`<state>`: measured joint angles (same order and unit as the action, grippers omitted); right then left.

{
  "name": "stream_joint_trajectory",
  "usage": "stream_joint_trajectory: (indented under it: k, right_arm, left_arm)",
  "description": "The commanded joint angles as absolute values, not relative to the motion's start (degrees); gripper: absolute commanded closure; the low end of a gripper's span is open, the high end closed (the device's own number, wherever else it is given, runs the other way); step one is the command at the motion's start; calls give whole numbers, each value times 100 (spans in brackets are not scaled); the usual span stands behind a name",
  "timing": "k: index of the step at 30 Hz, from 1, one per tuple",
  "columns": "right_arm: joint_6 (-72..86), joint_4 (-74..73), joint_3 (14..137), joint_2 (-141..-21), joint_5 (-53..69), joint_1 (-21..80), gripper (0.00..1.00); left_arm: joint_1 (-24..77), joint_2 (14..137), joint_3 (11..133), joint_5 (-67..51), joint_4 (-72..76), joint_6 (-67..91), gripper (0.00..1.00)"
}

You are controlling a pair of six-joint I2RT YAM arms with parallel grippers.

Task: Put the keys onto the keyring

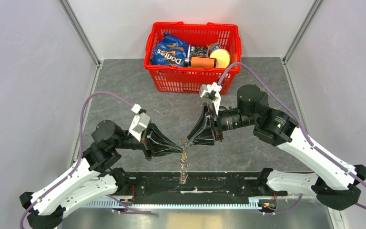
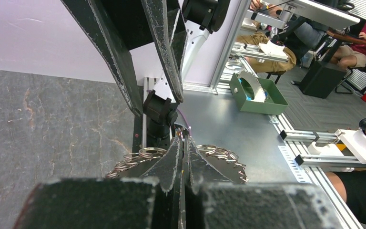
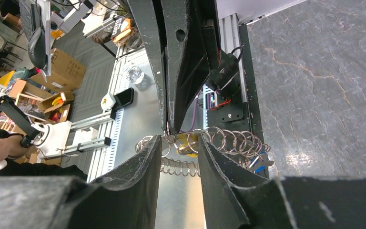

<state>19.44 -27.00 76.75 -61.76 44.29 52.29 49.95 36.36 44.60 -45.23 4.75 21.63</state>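
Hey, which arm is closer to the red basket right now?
Right. The right arm has its wrist just in front of the red basket; the left arm sits farther off, toward the table's near left.

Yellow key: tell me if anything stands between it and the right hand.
Nothing visible does. The yellow key sits among the loops of the keyring, right in the gap of the open right hand. The left hand, shut on the keyring, grips just beyond the key, close but not between.
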Motion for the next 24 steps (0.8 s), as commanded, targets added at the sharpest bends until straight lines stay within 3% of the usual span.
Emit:
stream_joint_trajectory:
  k: [1, 24]
  right_arm:
    - [1815, -2546, 7894, -6251, 4651, 5273, 60]
    - [1486, -2614, 7751, -6306, 4494, 5786, 66]
  left_arm:
    - [4992, 3581, 4478, -4588, 986, 2388, 98]
    - [4992, 3600, 4351, -4263, 1409, 2690, 98]
